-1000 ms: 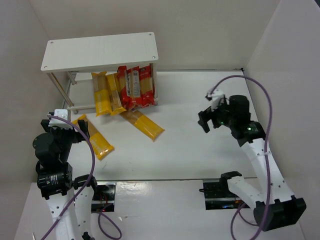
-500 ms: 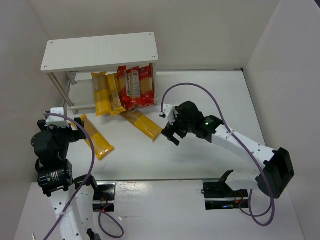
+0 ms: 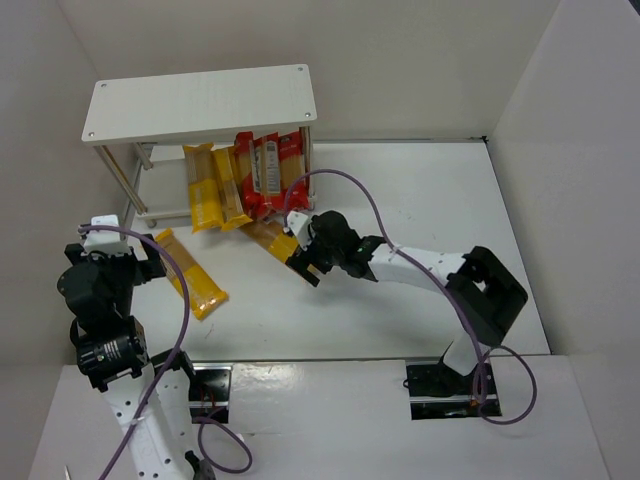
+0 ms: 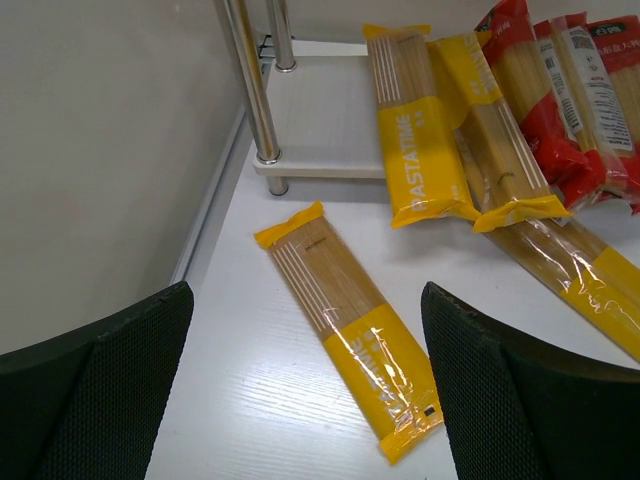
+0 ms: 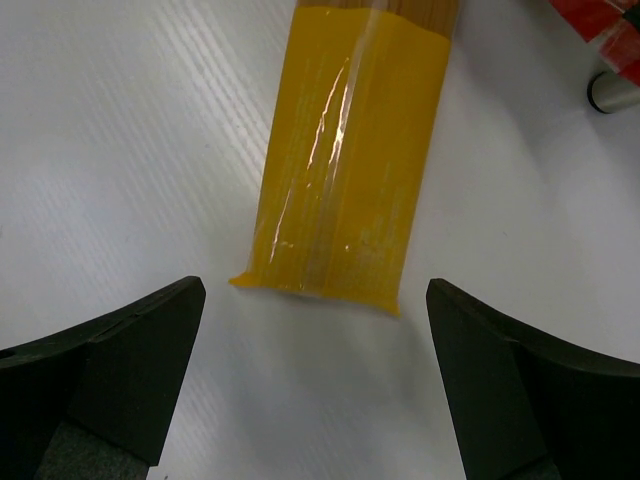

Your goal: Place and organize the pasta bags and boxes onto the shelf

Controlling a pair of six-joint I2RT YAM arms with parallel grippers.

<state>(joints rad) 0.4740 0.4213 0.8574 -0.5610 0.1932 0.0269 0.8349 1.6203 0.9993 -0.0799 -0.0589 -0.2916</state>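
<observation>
The white shelf (image 3: 200, 103) stands at the back left. Yellow packs (image 3: 203, 195) and red-edged packs (image 3: 265, 175) lean against its lower tier; they also show in the left wrist view (image 4: 425, 150). One yellow pack (image 3: 190, 272) lies flat on the table, just ahead of my open left gripper (image 3: 148, 258), and lies between its fingers in the left wrist view (image 4: 345, 320). A second yellow pack (image 3: 268, 236) lies flat by the shelf. My right gripper (image 3: 303, 266) is open and empty over its near end (image 5: 350, 190), fingers (image 5: 110, 360) straddling the bare table just short of it.
The shelf's metal legs (image 4: 250, 90) stand beside the left wall (image 4: 90, 150). A leg foot (image 5: 615, 92) and a red pack corner (image 5: 600, 20) sit at the right wrist view's top right. Walls close in the table on the left, back and right.
My right arm has swung from the right side of the table far left, and its open gripper now hangs over the near end of the second flat pack. My left arm has barely shifted.
</observation>
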